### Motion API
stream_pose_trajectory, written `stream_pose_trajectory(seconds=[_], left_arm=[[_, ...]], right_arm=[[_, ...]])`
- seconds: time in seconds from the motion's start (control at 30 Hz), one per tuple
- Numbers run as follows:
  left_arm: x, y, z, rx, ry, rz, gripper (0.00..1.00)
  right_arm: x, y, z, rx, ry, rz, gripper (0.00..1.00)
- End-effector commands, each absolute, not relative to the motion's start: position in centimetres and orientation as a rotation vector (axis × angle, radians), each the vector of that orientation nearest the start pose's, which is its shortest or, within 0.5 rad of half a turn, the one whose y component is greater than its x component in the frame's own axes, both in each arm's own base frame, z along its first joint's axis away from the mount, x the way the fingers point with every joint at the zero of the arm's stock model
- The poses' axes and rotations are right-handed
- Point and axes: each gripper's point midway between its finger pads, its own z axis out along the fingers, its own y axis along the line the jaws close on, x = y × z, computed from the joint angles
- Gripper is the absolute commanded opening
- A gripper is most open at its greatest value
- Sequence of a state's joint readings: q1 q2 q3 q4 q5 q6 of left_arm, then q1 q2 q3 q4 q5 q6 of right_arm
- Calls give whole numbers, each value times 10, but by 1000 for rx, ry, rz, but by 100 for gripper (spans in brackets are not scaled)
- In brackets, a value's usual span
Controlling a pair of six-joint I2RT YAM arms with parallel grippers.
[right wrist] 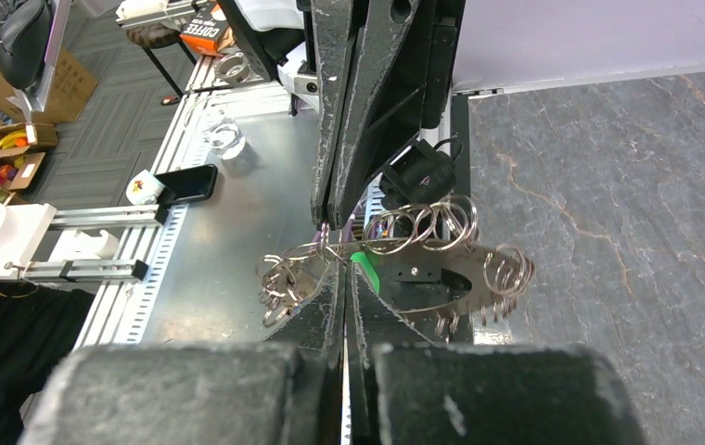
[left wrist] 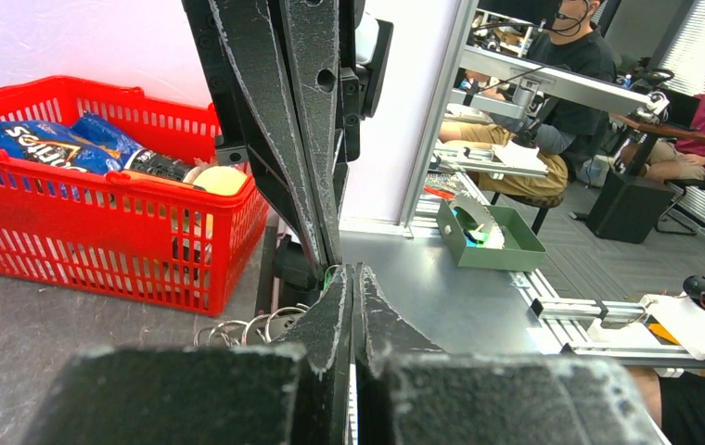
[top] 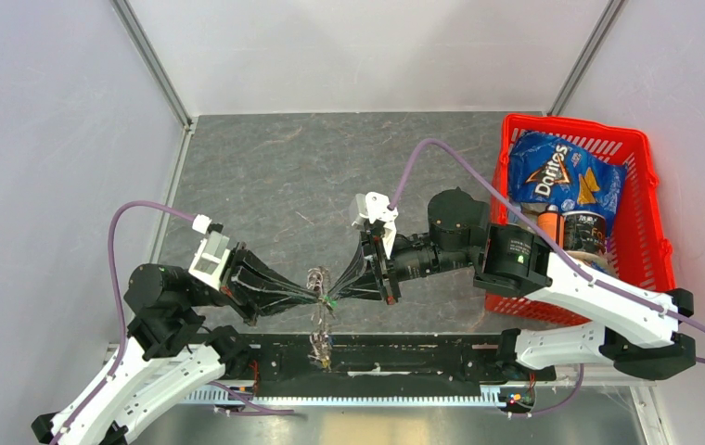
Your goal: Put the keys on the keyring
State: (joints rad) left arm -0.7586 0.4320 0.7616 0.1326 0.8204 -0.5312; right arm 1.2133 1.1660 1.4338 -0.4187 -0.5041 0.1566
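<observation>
My left gripper (top: 315,297) and right gripper (top: 336,298) meet tip to tip above the table's front edge, both shut. In the right wrist view the keyring (right wrist: 479,264) is a toothed metal disc with a central hole, hung with several wire loops, held up between the tips. The green-headed key (right wrist: 365,271) lies against the right gripper (right wrist: 344,267), whose jaws are closed on it. The left gripper's fingers (right wrist: 330,199) come in from the left and pinch a wire loop of the ring. In the left wrist view a green speck (left wrist: 330,274) shows at the left gripper (left wrist: 353,271). The black-headed key is hidden.
A red basket (top: 652,176) with a Doritos bag (top: 557,176) and cans stands at the right, close behind the right arm. A black rail (top: 404,357) runs along the front edge. More wire loops (top: 319,349) hang over it.
</observation>
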Motion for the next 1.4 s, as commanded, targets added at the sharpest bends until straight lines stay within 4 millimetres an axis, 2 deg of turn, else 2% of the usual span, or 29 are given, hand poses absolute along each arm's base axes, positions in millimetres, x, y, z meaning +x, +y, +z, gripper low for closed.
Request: stream_pose_trajectory(seconds=[0.0, 0.9, 1.07, 1.1, 1.2, 1.37], left_arm=[[19, -214, 425, 934, 990, -1544, 2], [24, -215, 427, 907, 993, -1530, 2], [24, -215, 426, 906, 995, -1531, 2], [24, -215, 427, 905, 994, -1530, 2], [24, -214, 427, 905, 993, -1531, 2], [24, -214, 427, 904, 992, -1529, 2]], right_arm=[[35, 359, 424, -1301, 1335, 1426, 0], [26, 355, 407, -1332, 1369, 1465, 0], [29, 354, 419, -1305, 1348, 1455, 29], [30, 354, 422, -1299, 1343, 1451, 33], [32, 355, 428, -1279, 1329, 1441, 38], [34, 360, 431, -1278, 1319, 1445, 39]])
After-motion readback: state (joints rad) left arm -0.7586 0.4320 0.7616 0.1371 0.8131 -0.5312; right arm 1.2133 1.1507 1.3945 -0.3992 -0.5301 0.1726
